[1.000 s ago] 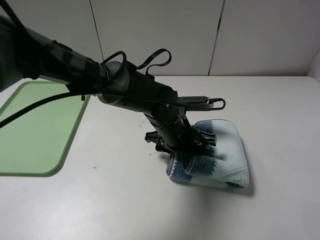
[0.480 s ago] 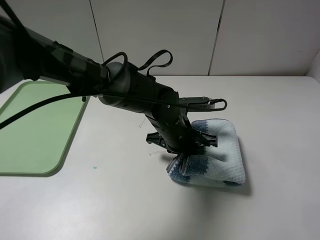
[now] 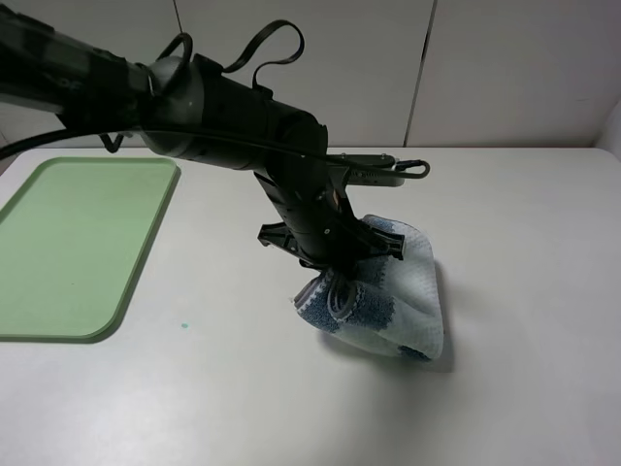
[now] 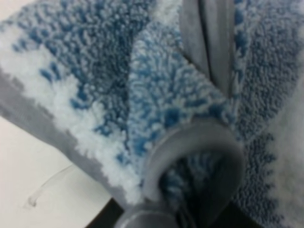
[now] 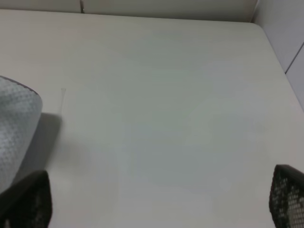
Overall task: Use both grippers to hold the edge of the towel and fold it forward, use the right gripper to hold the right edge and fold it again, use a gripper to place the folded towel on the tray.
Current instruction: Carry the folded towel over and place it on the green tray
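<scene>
The folded towel (image 3: 398,311), white with mottled blue stripes, hangs bunched just above the table right of centre. My left gripper (image 3: 338,275) reaches across the middle and is shut on the towel's near-left part. The left wrist view is filled by the towel (image 4: 95,71); its grey hem (image 4: 190,137) curls in a loop close to the camera, and the fingers are hidden. A white corner of the towel (image 5: 16,118) shows in the right wrist view. There my right gripper (image 5: 159,206) stands open over bare table with nothing in it. The pale-green tray (image 3: 68,243) lies flat at the far left.
The white table (image 3: 524,243) stretches to the right of the towel. A wall of pale panels (image 3: 505,68) closes the back. The left arm's black cables (image 3: 262,44) loop above its wrist. A small teal speck (image 3: 182,325) lies near the tray's corner.
My left gripper has closed on the towel, lifted it off the table and carried it a little left, toward the tray. The towel now hangs crumpled instead of lying flat.
</scene>
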Motion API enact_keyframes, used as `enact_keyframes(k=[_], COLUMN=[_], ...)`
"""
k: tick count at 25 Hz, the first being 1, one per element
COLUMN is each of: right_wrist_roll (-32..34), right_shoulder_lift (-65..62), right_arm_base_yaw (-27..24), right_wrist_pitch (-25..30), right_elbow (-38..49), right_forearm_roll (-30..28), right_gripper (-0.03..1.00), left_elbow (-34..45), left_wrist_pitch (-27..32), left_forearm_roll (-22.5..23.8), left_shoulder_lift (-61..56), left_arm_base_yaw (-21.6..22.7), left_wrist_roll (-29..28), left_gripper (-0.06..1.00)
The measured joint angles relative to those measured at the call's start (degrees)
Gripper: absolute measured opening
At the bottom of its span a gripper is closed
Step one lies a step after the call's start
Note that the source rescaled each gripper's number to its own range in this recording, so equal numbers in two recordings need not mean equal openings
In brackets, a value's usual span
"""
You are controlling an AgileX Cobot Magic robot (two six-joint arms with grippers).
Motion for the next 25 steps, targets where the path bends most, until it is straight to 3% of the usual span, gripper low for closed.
enact_keyframes(k=[10, 25], right_wrist_roll=[0.0, 0.0], right_shoulder_lift=[0.0, 0.0], right_arm_base_yaw=[0.0, 0.0], right_wrist_pitch=[0.0, 0.0], right_elbow=[0.0, 0.0], right_forearm_roll=[0.0, 0.0], right_gripper=[1.0, 1.0], left_elbow=[0.0, 1.29], left_wrist_pitch=[4.2, 10.29], left_forearm_roll=[4.95, 5.95], left_shoulder_lift=[-3.82, -10.38], left_arm_base_yaw=[0.23, 9.41], left_wrist_roll=[0.0, 6.77], left_gripper=[0.17, 0.17])
